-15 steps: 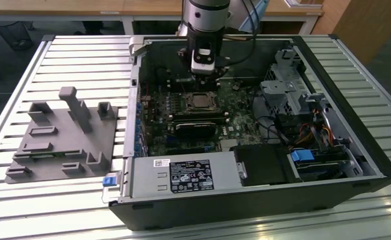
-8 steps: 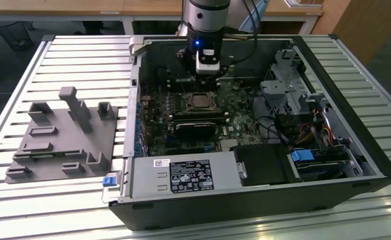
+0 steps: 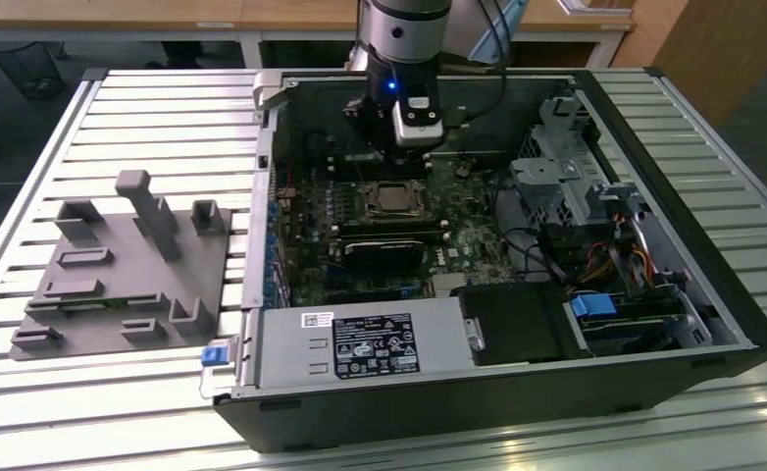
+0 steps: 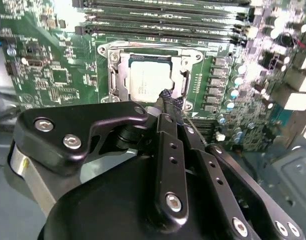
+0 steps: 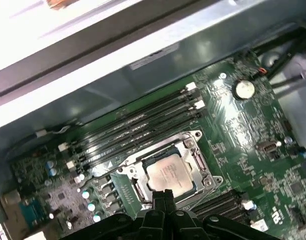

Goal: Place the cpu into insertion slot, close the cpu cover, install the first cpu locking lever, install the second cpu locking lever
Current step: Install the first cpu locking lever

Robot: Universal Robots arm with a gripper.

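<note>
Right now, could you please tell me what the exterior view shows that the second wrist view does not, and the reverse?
Exterior view: the open case on a slatted table, a grey fixture at the exterior view's left, the power supply. Second wrist view: close up, frame screws and a capacitor row. Both: the cpu seated in the slot, the end effector near it.

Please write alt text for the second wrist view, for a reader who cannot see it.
The cpu lies in the insertion slot on a green board, and the black gripper, tips closed, is at the slot's edge. Long memory slots run beyond it.
</note>
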